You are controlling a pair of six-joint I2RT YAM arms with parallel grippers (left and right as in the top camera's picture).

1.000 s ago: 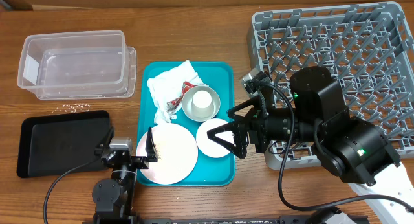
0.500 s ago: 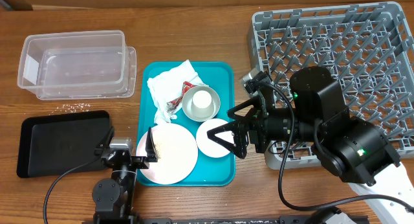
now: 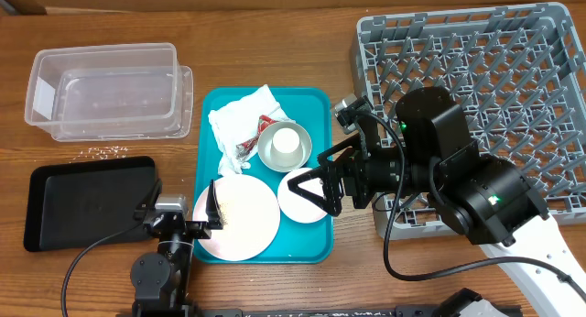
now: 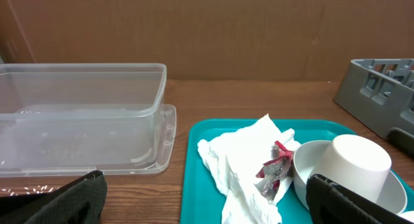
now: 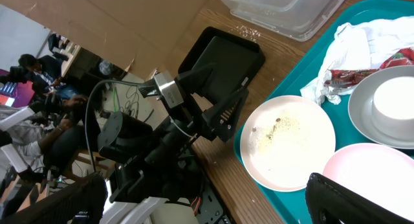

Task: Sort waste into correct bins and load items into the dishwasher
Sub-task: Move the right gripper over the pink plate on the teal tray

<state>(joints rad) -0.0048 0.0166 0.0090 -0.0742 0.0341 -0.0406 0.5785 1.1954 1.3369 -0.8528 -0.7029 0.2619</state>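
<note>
Right hand (image 3: 309,191) spread over small pink bowl (image 3: 295,205) on teal tray (image 3: 316,102) — grey dish rack (image 3: 476,51) just beside. Left hand (image 3: 180,209) spread at near edge of pink plate (image 3: 245,221); crumpled napkins (image 3: 236,120), red packet (image 3: 267,125), white cup (image 3: 288,143) in grey bowl (image 3: 272,157) lie on same tray

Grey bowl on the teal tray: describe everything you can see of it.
The grey bowl is round and shallow with a dull, metal-like finish. It stands upright on the teal tray, toward its far half. A white cup sits inside it. The crumpled napkins and the red packet reach its rim on one side.
</note>
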